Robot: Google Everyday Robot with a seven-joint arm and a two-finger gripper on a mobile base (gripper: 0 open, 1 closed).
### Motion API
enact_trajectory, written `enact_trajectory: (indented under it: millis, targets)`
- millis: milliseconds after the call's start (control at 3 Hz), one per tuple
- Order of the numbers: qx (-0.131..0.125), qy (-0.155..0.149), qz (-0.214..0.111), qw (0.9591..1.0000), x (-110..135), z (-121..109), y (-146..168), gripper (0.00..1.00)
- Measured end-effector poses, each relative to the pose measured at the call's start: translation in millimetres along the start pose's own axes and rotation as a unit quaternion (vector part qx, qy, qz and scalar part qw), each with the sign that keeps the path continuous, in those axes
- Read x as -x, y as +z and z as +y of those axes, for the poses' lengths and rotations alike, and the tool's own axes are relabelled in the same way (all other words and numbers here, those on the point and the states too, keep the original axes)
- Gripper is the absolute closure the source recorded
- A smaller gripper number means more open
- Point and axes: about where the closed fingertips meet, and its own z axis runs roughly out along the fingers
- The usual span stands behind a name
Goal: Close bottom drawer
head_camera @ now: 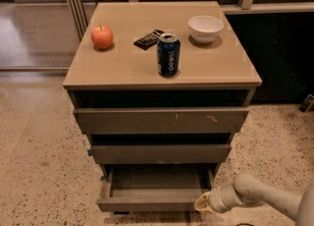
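Observation:
The bottom drawer (149, 204) is the lowest of three in the cabinet. It stands pulled out, its shallow grey-brown tray empty and its flat front facing me near the picture's lower edge. My gripper (202, 204) comes in from the lower right on a pale arm (265, 196). Its yellowish tip is at the right end of the drawer front, touching or nearly touching it.
The middle drawer (161, 153) and the tall top drawer (161, 120) with pale scratches stick out slightly. On the cabinet top (122, 68) stand an apple (102, 37), a dark remote control (148, 39), a blue can (168, 54) and a white bowl (205, 28). Speckled floor (39, 161) surrounds the cabinet.

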Motion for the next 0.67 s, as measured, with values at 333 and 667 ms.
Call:
enact_trajectory:
  millis: [333,667]
  targets:
    - [0.001,-0.004,0.007,1.0000,-5.8,1.2,6.7,1.00]
    - [0.005,-0.004,0.012,0.9999,-19.1,1.3,26.4,1.00]
